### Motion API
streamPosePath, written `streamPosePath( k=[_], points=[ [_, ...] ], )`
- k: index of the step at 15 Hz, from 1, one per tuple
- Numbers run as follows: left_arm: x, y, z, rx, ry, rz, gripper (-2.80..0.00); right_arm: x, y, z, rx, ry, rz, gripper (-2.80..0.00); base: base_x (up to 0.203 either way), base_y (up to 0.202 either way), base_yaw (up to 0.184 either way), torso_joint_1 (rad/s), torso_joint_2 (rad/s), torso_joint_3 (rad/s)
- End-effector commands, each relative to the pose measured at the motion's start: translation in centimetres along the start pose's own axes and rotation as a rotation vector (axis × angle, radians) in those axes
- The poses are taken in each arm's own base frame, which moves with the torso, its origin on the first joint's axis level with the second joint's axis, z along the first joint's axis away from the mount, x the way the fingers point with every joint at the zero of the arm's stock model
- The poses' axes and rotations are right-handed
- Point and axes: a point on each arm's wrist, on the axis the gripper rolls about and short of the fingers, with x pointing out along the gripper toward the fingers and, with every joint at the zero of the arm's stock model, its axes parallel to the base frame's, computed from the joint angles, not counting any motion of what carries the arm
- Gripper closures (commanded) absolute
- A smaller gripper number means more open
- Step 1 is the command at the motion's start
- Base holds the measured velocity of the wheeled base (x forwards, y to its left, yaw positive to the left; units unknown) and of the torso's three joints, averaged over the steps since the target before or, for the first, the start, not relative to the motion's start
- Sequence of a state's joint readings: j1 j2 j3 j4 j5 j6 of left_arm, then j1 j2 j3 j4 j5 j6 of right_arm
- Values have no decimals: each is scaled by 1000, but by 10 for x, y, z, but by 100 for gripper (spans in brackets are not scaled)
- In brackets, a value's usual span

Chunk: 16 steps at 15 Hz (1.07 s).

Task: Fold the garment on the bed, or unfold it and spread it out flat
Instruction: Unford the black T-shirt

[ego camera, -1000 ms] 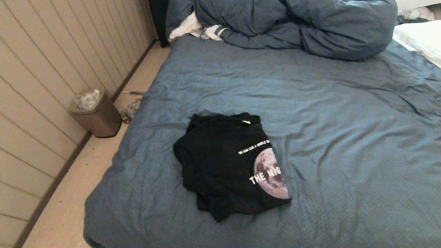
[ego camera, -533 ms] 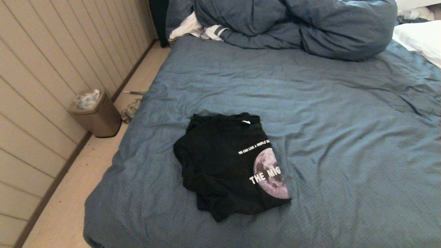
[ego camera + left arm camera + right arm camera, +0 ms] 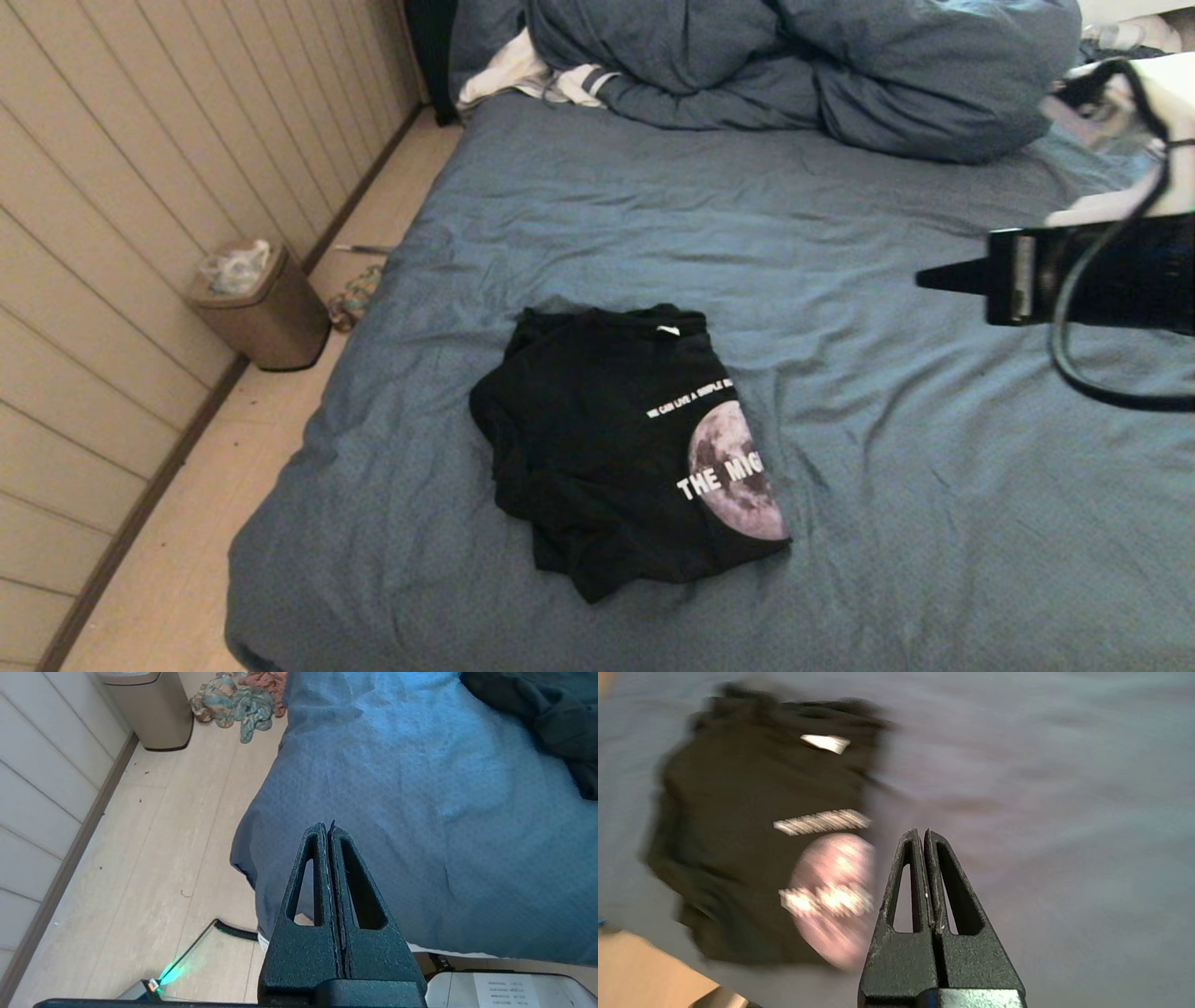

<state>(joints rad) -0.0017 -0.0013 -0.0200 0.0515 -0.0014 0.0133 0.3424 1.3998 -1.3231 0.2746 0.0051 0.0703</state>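
The garment, a black T-shirt, lies folded into a rumpled bundle on the near left part of the bed. Part of its moon print and white lettering faces up. My right gripper is shut and empty. It reaches in from the right, above the sheet and well apart from the shirt. In the right wrist view this gripper hangs over bare sheet beside the garment. My left gripper is shut and empty, low by the bed's near left corner. The garment's edge lies far ahead of it.
A bulky blue duvet and a white stripe-cuffed cloth lie at the far end of the bed. A brown bin and a heap of cloth stand on the floor strip between the bed and the panelled wall.
My right arm has swung into the head view from the right, gripper shut. The garment and the left gripper have stayed put.
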Motion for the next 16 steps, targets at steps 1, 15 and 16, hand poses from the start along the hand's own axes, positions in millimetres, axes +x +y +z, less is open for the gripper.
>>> streamPosePath(
  k=[1,15,16],
  points=[
    [0,0,0,1,0,0,0,63,23,-4,-21,106,67,0,0,0,0,0,0,0],
    [0,0,0,-1,2,-2,0,178,218,-62,-313,331,397,-280,0,0,0,0,0,0],
    [0,0,0,2,2,-3,0,180,219,-66,-340,338,402,-280,0,0,0,0,0,0]
  ],
)
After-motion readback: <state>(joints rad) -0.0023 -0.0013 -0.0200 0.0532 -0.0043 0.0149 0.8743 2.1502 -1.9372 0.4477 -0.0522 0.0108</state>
